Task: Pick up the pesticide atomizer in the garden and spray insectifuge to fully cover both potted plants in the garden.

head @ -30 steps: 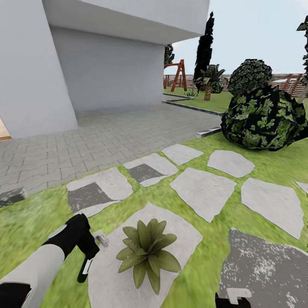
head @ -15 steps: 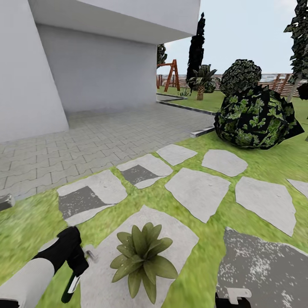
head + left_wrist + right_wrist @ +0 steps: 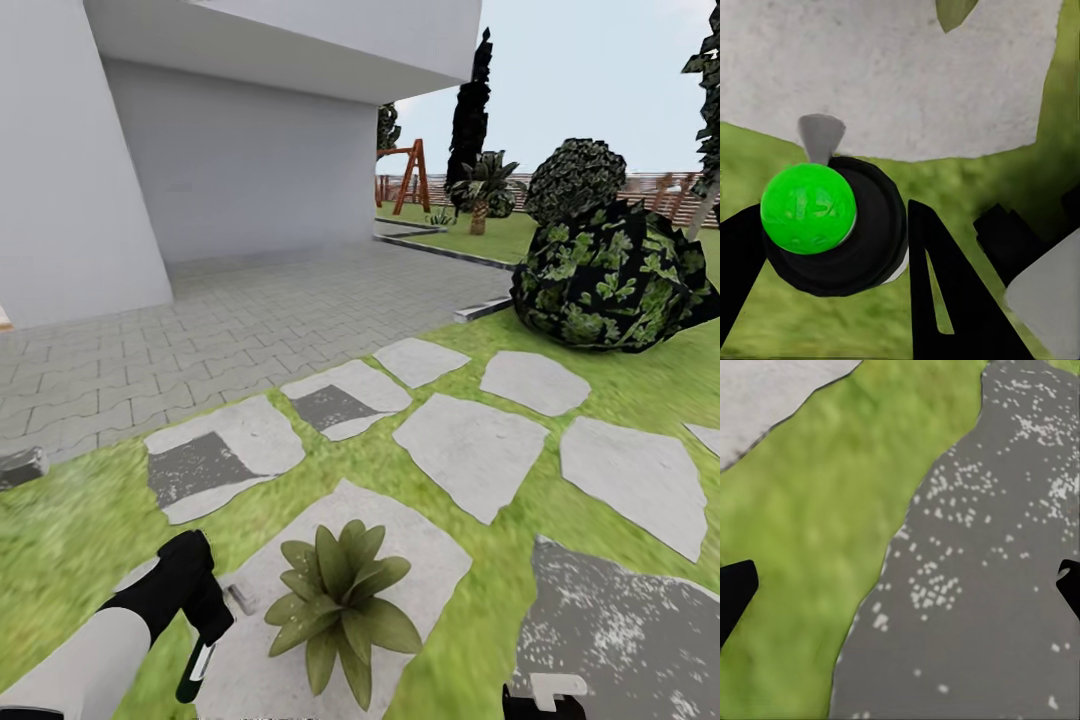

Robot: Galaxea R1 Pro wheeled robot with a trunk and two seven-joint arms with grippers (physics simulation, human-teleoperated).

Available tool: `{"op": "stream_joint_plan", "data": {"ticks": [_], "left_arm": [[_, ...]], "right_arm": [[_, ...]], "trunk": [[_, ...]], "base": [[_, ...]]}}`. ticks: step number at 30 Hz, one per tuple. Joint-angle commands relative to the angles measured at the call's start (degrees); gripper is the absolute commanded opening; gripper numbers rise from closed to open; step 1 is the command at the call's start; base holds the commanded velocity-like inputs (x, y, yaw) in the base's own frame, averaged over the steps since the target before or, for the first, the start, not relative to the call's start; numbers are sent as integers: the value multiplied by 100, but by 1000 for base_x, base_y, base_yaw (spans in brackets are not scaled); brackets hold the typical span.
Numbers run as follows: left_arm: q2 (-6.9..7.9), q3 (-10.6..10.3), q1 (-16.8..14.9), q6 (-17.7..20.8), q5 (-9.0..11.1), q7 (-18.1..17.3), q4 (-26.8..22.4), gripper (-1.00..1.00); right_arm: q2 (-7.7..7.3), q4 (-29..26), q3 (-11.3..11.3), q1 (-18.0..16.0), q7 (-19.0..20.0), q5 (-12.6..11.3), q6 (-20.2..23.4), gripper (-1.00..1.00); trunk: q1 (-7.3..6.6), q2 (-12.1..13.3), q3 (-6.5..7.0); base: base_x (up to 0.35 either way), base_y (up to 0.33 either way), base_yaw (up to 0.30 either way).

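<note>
Between frames the head camera swings slightly; the left end effector (image 3: 205, 640) stays clamped on the pesticide atomizer (image 3: 195, 672), just beside the potted plant (image 3: 338, 598). Pickup looks done; spraying both plants remains.

One potted plant (image 3: 338, 606) near; two rounded dark bushes (image 3: 607, 275) far right — eight grey stepping stones (image 3: 470, 451); one swing frame (image 3: 405, 176) far off.
</note>
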Motion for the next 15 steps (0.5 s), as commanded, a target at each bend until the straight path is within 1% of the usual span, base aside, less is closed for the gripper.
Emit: {"op": "stream_joint_plan", "data": {"ticks": [1, 4, 6, 9, 11, 15], "left_arm": [[16, -24, -3, 43, -17, -34, -9, -100], [22, -37, -3, 44, -18, -21, -5, -100], [6, -51, -3, 44, -19, 43, -2, -100], [-29, -54, -3, 57, -19, 350, 16, -100], [-28, -52, -3, 77, -18, 438, 18, -100], [-7, -21, -3, 101, -17, 460, 10, -100]], "right_arm": [[1, -2, 50, -1, -19, -39, -9, 100], [3, -2, 50, -1, -19, -39, -9, 100], [0, -2, 50, -1, -19, -39, -9, 100], [-16, -2, 46, -1, -19, -39, -9, 100], [-26, -2, 42, -1, -23, -39, -9, 100], [-26, -2, 49, -1, -21, -39, -9, 100]], "trunk": [[-1, -2, -5], [-1, -2, -5], [-1, -2, -5], [-1, -2, -5], [-1, -2, -5], [-1, -2, -5]], "base": [[0, 0, 267], [0, 0, 245], [0, 0, 84], [0, 0, 20], [0, -147, 3], [-46, -239, 0]]}}
